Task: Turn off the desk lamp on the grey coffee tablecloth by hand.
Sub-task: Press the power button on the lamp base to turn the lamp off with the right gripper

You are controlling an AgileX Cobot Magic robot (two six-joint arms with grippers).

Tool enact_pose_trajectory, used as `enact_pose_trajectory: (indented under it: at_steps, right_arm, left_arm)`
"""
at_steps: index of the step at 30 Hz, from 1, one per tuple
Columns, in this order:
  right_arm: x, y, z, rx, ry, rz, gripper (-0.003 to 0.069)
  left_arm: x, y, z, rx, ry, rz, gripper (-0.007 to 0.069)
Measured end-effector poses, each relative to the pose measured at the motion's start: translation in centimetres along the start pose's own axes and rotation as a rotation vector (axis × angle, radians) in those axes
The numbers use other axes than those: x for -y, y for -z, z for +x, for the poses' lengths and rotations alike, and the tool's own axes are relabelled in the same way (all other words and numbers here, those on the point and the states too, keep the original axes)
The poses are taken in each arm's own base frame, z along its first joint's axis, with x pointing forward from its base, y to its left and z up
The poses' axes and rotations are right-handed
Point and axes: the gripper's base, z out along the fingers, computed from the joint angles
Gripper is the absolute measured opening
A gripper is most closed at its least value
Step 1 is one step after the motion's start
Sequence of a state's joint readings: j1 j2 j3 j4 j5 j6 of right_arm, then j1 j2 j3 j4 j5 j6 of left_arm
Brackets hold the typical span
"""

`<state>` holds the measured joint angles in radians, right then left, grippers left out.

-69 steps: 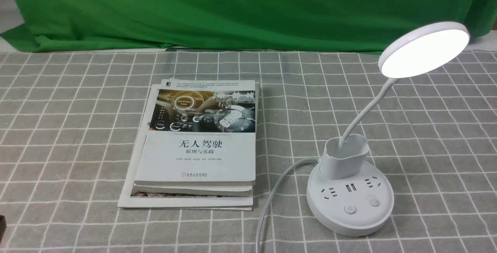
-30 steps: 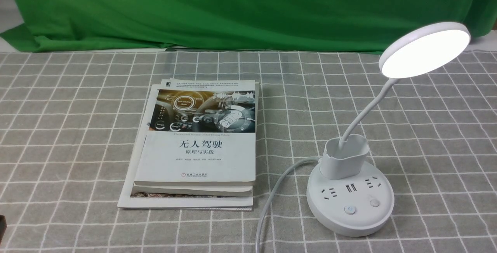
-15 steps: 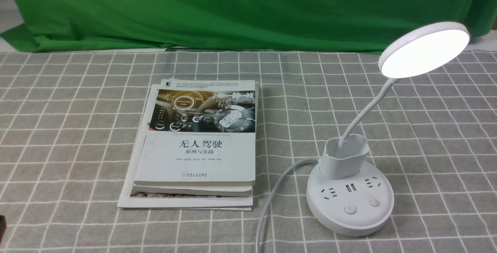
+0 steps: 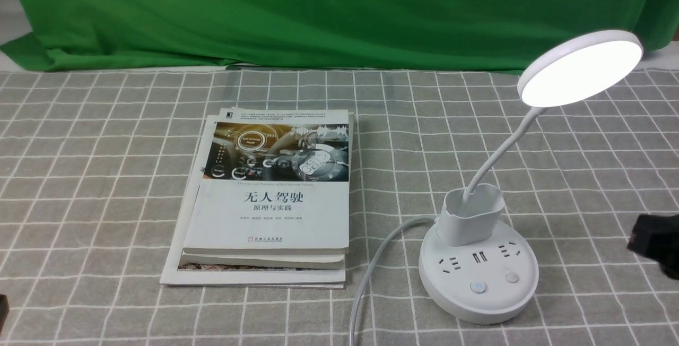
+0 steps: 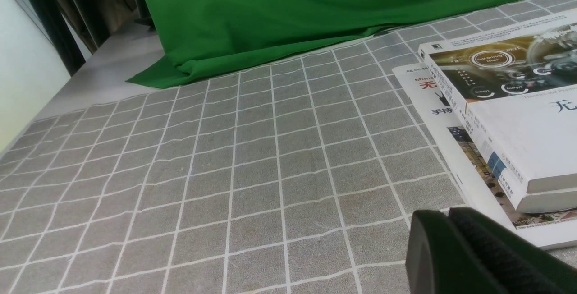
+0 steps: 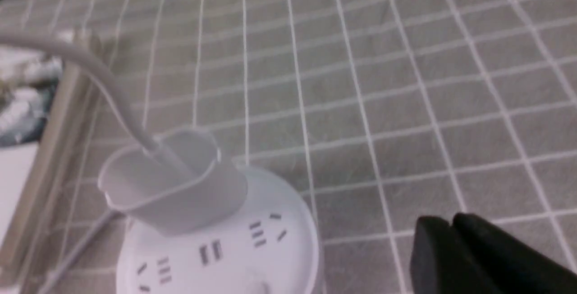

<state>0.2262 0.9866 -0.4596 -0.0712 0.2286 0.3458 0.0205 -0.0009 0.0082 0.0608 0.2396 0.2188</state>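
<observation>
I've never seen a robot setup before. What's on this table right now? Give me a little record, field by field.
Lamp: white plastic desk lamp with round disc head, lit, standing on the cloth
Buttons: two on the round base, untouched
Cloth: grey-brown tablecloth with white grid
Books: stacked paperback books, left of the lamp
Backdrop: plain green cloth at the back
Right pincer: black, right of the base, apart from it
Left pincer: black, jaws together, near the books
</observation>
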Motion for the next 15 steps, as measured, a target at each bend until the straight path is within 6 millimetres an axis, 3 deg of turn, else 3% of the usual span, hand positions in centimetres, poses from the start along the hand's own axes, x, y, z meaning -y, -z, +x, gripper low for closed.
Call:
enact_pose_trajectory:
  at_steps: [5, 9, 15]
  right_arm:
    - [-2.1, -2.3, -0.5, -0.184, 0.112, -0.012, 0.0085]
    - [-4.6, -5.4, -1.1, -0.364, 0.207, -0.012, 0.0085]
    - [-6.3, -7.7, -0.9, -0.434, 0.252, -0.022, 0.0085]
  left_arm:
    - [0.0, 0.0, 0.0, 0.000, 0.000, 0.000, 0.0020]
    - [0.0, 0.0, 0.0, 0.000, 0.000, 0.000, 0.0020]
    - [0.0, 0.0, 0.0, 0.000, 0.000, 0.000, 0.0020]
